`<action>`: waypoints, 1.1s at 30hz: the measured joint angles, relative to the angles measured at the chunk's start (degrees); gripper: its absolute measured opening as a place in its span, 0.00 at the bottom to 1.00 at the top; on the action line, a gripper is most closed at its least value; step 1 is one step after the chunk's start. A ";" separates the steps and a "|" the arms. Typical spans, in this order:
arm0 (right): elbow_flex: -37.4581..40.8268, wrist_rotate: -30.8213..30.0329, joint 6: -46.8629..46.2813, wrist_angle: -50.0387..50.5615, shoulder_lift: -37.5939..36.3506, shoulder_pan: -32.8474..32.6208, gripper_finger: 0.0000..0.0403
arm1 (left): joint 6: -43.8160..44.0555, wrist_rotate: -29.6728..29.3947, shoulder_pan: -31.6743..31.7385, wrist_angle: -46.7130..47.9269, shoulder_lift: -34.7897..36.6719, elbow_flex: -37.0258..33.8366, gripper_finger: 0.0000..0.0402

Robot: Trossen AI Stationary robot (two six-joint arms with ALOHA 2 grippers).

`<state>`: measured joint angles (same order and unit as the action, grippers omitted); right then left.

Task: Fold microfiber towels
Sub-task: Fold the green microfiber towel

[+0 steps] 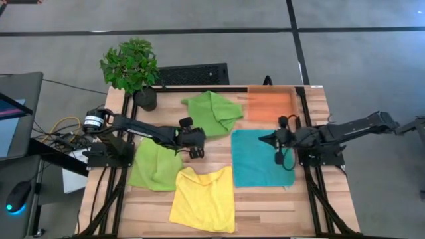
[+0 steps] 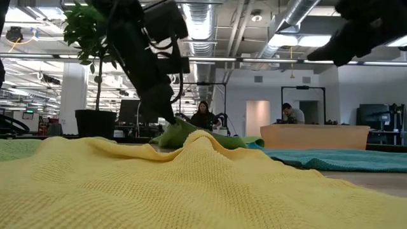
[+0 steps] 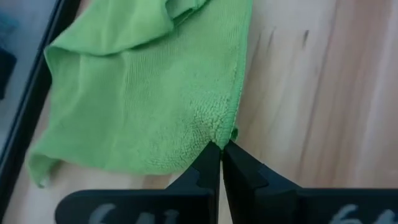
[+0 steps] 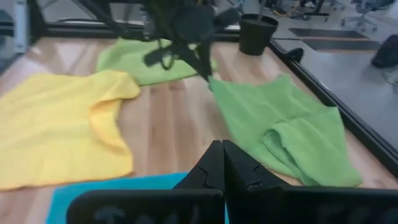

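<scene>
Now the left gripper pinches a corner of the green towel at centre frame, while the right gripper, closed and empty, hovers above the teal towel.

**Surroundings of the work area**

The wooden surface was built of pale planks inside a dark frame. A shallow orange tray lay flat in its far right corner. A potted plant with dense green leaves stood in a black pot at the far left corner, and a black perforated mat lay on the grey floor just behind the far edge. Left of the surface, a coil of yellow cable rested near a dark desk carrying a computer mouse. In the low view, two seated people appeared in the room beyond, one visible above the orange tray.
</scene>
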<state>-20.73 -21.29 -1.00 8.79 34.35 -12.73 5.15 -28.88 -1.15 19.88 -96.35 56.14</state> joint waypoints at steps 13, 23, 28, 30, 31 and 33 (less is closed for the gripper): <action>0.02 0.21 6.21 -8.32 17.38 9.90 0.22 | -2.22 -1.03 -1.95 5.48 0.14 8.12 0.00; 0.02 1.96 20.19 -29.59 33.74 11.24 0.26 | -2.56 -3.33 -2.68 6.60 0.14 10.64 0.00; -0.79 5.01 20.97 -36.17 41.77 12.42 0.26 | -2.54 -3.44 -2.68 6.27 0.14 11.43 0.00; -2.39 6.28 21.02 -36.89 45.21 12.61 0.26 | -2.56 -3.48 -2.68 6.14 0.14 11.89 0.00; -3.33 6.39 21.04 -37.07 46.99 12.60 0.26 | -2.56 -3.47 -2.68 6.14 0.14 12.03 0.00; -5.25 6.42 21.71 -37.06 50.29 12.59 0.26 | -2.54 -3.48 -2.68 6.14 0.14 12.11 0.00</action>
<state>-25.98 -14.87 20.71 -28.27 84.63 -0.14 2.61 -32.36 -3.84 26.01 -96.20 68.25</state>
